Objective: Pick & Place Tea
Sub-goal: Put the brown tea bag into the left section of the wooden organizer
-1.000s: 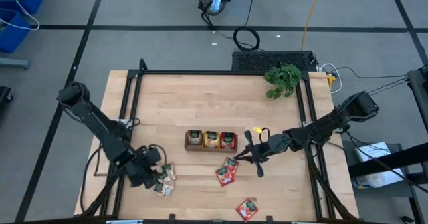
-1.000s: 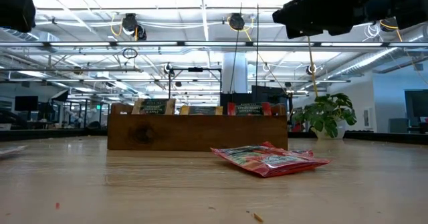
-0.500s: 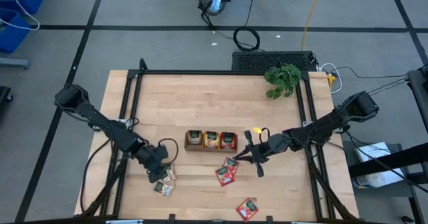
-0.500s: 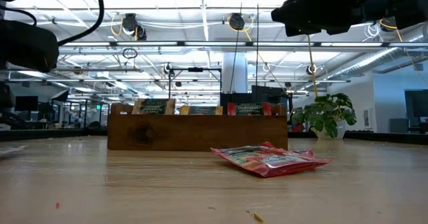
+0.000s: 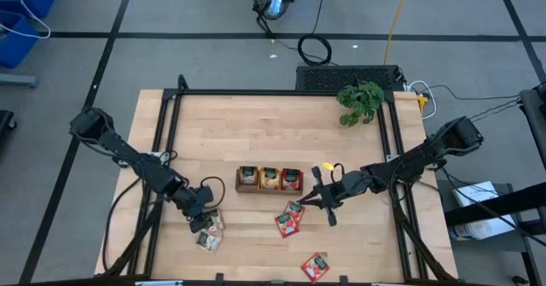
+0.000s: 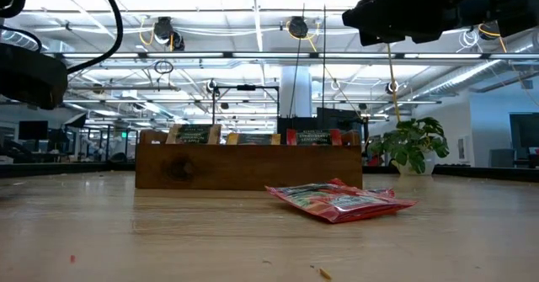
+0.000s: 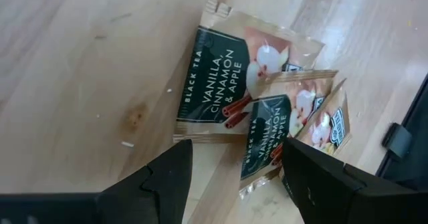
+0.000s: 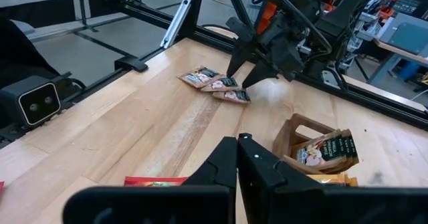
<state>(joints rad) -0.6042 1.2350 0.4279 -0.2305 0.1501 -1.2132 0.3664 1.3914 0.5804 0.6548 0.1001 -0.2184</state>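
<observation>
Three dark-green-and-tan tea sachets [image 7: 227, 83] lie flat and overlapping on the wood near the table's front left [image 5: 210, 231]. My left gripper [image 7: 235, 147] stands open just above them, pointing steeply down, one finger on either side of the pile's near edge; the right wrist view shows it [image 8: 242, 77] close over them. Red sachets [image 5: 290, 220] lie right of centre, another [image 5: 315, 266] by the near edge. My right gripper [image 5: 322, 202] hangs shut and empty above the red sachets. The brown tray [image 5: 269, 179] holds upright sachets.
A leafy plant [image 5: 360, 101] stands at the back right. A black frame rail [image 5: 166, 149] runs along the table's left side, close to my left arm. Bare wood lies between the tray and the far edge.
My left gripper has gone down, turning as it went, staying over the green sachet pile. It has stayed open. The sachets have not moved.
</observation>
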